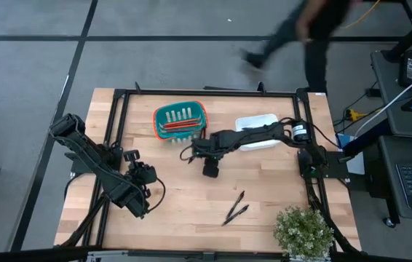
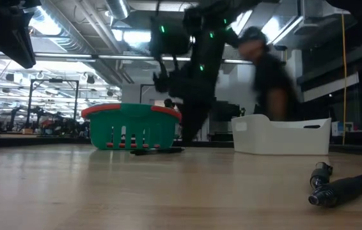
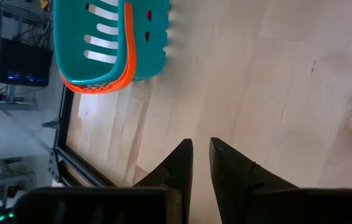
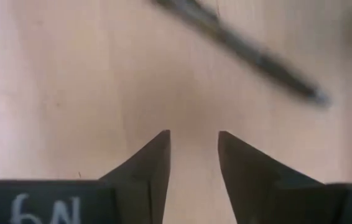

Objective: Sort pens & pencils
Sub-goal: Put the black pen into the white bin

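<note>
Your right gripper (image 4: 193, 146) hangs over the middle of the table just in front of the teal basket (image 1: 180, 121), fingers parted with nothing between them, and a black pen (image 4: 250, 56) lies on the wood right ahead of the tips, so it looks to me like you're lining up a pick. In the low view that pen (image 2: 157, 151) sits flat just in front of the basket. The pencils (image 1: 180, 127) lie across the basket floor, red-orange against the teal, already sorted by the look of it. Two more pens (image 1: 236, 209) lie crossed well away toward the near edge, close to the potted plant (image 1: 304, 231), so there's work left. The white bin (image 1: 257, 132) sits beside the basket under your right arm, likely where the pens belong; what's in it I can't see. Your left gripper (image 3: 201, 158) waits raised at the left side, fingers a narrow gap apart and empty, pointed toward the basket. The top is pale butcher-block wood (image 1: 184, 211) in a black frame. Beyond it, grey floor, a bright workshop, and a person (image 1: 315, 33) walking past the far side
</note>
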Robot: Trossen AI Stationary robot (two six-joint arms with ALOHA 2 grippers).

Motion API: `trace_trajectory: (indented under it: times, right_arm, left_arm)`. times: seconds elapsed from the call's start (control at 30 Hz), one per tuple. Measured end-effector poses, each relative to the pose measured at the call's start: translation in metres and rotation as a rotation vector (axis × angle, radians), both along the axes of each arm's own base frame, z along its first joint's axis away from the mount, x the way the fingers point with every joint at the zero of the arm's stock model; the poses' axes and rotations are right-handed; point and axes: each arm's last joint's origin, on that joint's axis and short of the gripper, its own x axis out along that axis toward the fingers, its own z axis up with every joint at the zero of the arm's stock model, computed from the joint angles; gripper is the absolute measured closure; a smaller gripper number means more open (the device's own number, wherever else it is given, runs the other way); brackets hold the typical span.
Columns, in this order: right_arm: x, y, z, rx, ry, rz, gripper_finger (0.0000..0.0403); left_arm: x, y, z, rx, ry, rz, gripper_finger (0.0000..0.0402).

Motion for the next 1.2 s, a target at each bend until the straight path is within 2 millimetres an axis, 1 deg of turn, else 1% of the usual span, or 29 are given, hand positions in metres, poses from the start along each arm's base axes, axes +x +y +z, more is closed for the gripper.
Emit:
trace_trajectory:
  times: [0.17,0.23,0.33,0.47,0.57,0.87,0.97,1.07,1.2]
  right_arm:
    - [0.014,0.019,0.027,-0.157,-0.075,0.225,0.0267]
    - [0.017,0.020,0.033,-0.179,-0.095,0.286,0.0267]
    - [0.019,0.016,0.037,-0.199,-0.099,0.347,0.0267]
    - [0.019,0.009,0.038,-0.188,-0.086,0.449,0.0267]
    - [0.020,0.003,0.038,-0.180,-0.091,0.491,0.0267]
    - [0.025,-0.016,0.037,-0.149,-0.153,0.536,0.0267]
    - [0.028,-0.018,0.038,-0.156,-0.183,0.540,0.0267]
    - [0.029,-0.019,0.039,-0.118,-0.209,0.553,0.0267]
    - [0.031,-0.019,0.031,-0.105,-0.202,0.559,0.0267]
  left_arm:
    - [0.000,0.000,0.000,0.003,0.002,0.000,0.0352]
    - [0.000,0.000,0.000,0.002,0.002,0.000,0.0352]
    - [0.000,0.000,0.000,0.002,0.002,0.000,0.0352]
    - [0.000,0.000,0.000,0.002,0.002,0.000,0.0352]
    - [0.000,0.000,0.000,0.002,0.002,0.000,0.0352]
    - [0.000,0.000,0.000,0.004,0.007,-0.006,0.0352]
    - [0.000,0.000,0.000,0.004,0.008,-0.006,0.0352]
    - [0.000,0.000,0.000,0.004,0.008,-0.006,0.0352]
    - [0.000,0.000,0.000,0.005,0.009,-0.006,0.0352]
